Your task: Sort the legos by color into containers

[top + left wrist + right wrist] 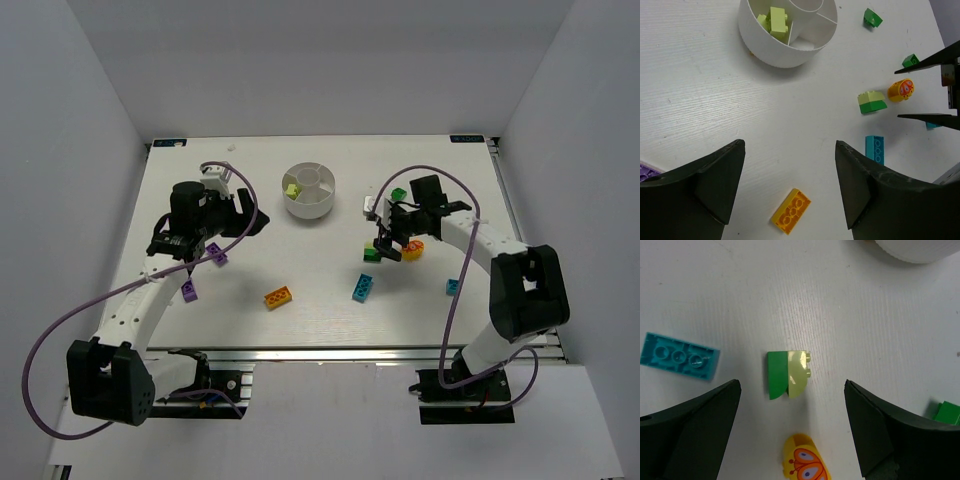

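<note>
Lime bricks point(776, 21) in one wedge of white bowl point(309, 190), 12 o'clock on table point(320, 260). Green-lime stack point(788, 374) at bowl's 4 o'clock, lying in mouth of right pincer point(388, 250): fingers point(690, 430) spread wide, touching nothing. Round yellow piece point(804, 462) between same fingers, further in. Cyan brick point(362, 288) at stack's 6 o'clock. Orange brick point(278, 297), purple bricks point(217, 255) loose near left pincer point(790, 145), also released, empty.

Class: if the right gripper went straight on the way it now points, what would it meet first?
Probably the green-and-lime brick, lying on the table under the right gripper, between its open jaws; depth is unclear.
</note>
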You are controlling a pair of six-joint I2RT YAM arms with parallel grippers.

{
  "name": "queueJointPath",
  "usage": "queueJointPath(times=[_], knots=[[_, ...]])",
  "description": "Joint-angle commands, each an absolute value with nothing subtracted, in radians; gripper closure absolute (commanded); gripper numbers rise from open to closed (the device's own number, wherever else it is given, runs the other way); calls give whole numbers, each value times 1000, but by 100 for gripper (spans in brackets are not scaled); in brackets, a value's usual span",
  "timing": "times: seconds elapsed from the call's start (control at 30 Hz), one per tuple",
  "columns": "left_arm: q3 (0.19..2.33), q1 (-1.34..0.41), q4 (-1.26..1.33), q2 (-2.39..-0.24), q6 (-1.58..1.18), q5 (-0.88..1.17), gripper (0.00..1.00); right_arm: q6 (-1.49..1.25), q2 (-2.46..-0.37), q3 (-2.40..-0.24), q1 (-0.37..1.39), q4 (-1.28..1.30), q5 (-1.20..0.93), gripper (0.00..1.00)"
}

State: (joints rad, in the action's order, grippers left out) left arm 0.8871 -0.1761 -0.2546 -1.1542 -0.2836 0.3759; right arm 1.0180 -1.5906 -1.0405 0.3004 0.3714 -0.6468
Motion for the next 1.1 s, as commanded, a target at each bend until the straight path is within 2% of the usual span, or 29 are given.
queueJointPath(times=[0.0,0.5,0.77,0.87,0.97,1.07], knots=[[894,-178,-244,-1124,-270,362,18,1072,-1637,-1103,327,376,-595,11],[890,-178,-229,-1127,-284,409,17,1127,-1778,-1181,351,474,-601,11],[882,-178,-213,-1137,-293,454,17,1124,-1828,-1198,362,459,-555,15],[879,-178,-201,-1137,-295,477,16,1124,-1842,-1206,367,459,-542,22],[871,-178,-177,-1137,-304,524,16,1132,-1848,-1210,368,472,-542,34],[859,-178,-131,-1158,-330,630,15,1167,-1836,-1200,370,482,-546,50]])
